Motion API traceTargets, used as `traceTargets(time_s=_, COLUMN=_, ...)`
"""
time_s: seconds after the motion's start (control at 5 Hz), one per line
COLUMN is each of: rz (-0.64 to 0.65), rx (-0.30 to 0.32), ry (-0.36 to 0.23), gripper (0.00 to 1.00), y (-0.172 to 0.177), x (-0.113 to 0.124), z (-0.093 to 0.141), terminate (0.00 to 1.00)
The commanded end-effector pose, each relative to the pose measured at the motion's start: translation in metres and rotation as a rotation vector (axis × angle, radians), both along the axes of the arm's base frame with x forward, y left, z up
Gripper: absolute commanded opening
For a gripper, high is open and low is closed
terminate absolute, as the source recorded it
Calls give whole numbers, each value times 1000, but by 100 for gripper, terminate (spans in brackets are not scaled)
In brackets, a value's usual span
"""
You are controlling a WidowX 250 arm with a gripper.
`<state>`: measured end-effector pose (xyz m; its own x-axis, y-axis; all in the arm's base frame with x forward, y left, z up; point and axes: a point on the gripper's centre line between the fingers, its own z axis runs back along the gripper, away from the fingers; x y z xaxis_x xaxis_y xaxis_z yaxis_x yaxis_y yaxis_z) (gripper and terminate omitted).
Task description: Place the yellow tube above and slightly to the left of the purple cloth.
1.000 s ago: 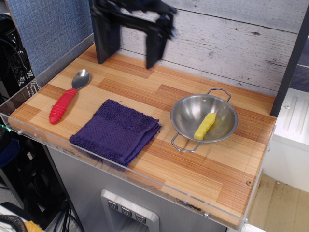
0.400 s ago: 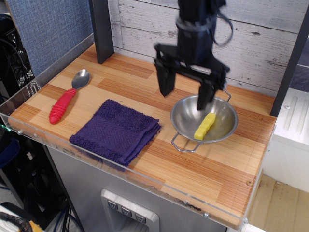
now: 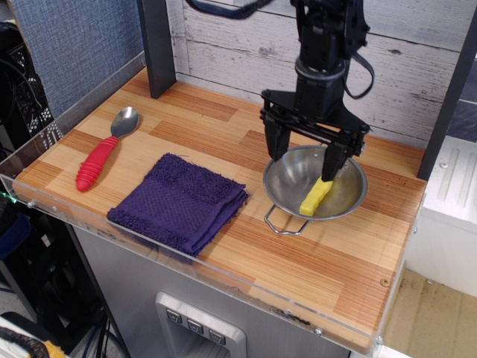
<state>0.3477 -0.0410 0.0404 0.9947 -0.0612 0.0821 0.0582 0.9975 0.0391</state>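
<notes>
Right now the gripper (image 3: 305, 159) hangs in the upper right of the frame with its two dark fingers (image 3: 273, 142) spread wide and empty, poised over the steel bowl (image 3: 283, 173). Inside that bowl, at centre right, lies the yellow tube (image 3: 316, 195), slanted, its upper end just beside the right finger. Well apart, in the lower left, sits the purple cloth (image 3: 179, 203) on the wooden table (image 3: 223, 127), with a red-handled spoon (image 3: 102, 153) further left

Bright yellow tube (image 3: 316, 195), dark purple terry cloth (image 3: 179, 202), red-handled spoon (image 3: 103, 151), shiny silver bowl (image 3: 291, 173), black gripper (image 3: 302, 151), striped brown wooden tabletop (image 3: 223, 134)
</notes>
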Motion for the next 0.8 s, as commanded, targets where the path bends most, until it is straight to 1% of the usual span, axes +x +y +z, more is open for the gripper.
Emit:
traceTargets(time_s=0.0, rz=-23, rx=-12, ry=-13, gripper=100, y=-12, x=8, z=-11, terminate=0)
traceTargets(time_s=0.2, rz=-40, rx=-3, ry=-3, gripper=100, y=-16, x=-1, z=-17, terminate=0)
traceTargets(time_s=0.4, rz=-52, rx=11, ry=19, gripper=100, y=-17, x=-10, z=-29, terminate=0)
traceTargets(time_s=0.6, rz=-43, rx=18, ry=20, gripper=0, y=-15, x=-13, z=-28, terminate=0)
